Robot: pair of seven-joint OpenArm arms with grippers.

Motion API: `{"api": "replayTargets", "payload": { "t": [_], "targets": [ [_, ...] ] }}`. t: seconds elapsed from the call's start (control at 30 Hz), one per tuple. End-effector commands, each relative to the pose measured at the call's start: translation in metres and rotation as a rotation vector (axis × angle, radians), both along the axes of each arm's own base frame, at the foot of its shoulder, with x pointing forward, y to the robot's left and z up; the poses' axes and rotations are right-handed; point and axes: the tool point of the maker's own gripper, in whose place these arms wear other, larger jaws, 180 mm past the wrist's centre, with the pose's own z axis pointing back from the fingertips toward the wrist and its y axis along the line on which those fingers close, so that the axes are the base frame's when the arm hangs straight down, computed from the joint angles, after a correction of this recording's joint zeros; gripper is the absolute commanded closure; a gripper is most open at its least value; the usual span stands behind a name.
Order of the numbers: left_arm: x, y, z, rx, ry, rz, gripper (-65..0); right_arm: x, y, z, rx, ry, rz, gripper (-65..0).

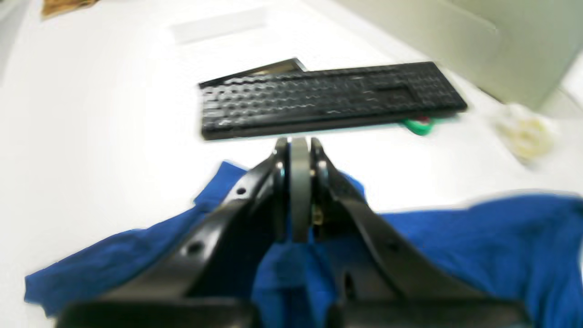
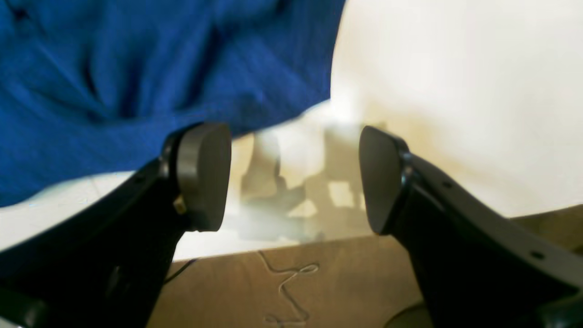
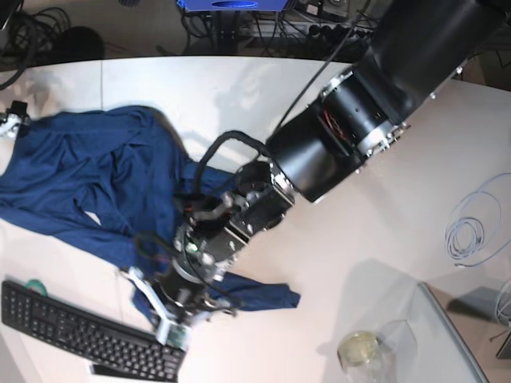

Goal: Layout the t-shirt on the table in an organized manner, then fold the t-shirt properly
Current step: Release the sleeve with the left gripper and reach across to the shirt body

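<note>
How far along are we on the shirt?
Early. The t-shirt lies rumpled on the table, not yet spread flat. In hand: the left gripper is shut but empty, near the keyboard. The right gripper is open, holding nothing. Flattening and all folds remain.

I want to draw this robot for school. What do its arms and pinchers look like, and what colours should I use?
Use mostly black. The left gripper has shiny black curved fingers dotted with small round holes, and flat grey pads at the tips. The right gripper looks the same, with rounded grey pads. In the base view, the left arm is a fat black tube with a silvery ring, reddish wires showing inside, and looping black cables.
</note>
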Motion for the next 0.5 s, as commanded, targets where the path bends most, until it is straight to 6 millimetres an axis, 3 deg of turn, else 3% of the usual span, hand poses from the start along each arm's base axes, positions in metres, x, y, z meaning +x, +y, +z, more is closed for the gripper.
{"api": "replayTargets", "payload": {
  "t": [0.0,0.1,0.27,0.3,0.47],
  "targets": [
    [0.015,-0.016,0.056,-0.087,-0.131,-0.014,0.0,0.013,-0.009,0.012,-0.024,-0.046,0.006,-40.5],
    [0.024,-0.013,0.066,-0.144,-0.134,0.007,0.0,0.013,-0.006,0.013,-0.021,-0.048,0.008,-40.5],
    [0.001,-0.037,0.044,-0.07,-0.124,-0.089,-59.6,0.014,-0.006,0.013,-0.021,-0.049,0.009,-40.5],
    [-0.007,-0.041,0.035,-0.054,-0.113,-0.109,-65.0,0.014,-0.006,0.013,-0.021,-0.049,0.009,-40.5],
    [-0.027,-0.044,0.007,-0.057,-0.052,-0.116,-65.0,0.014,-0.005,0.013,-0.019,-0.049,0.008,-40.5]
  ]
}}
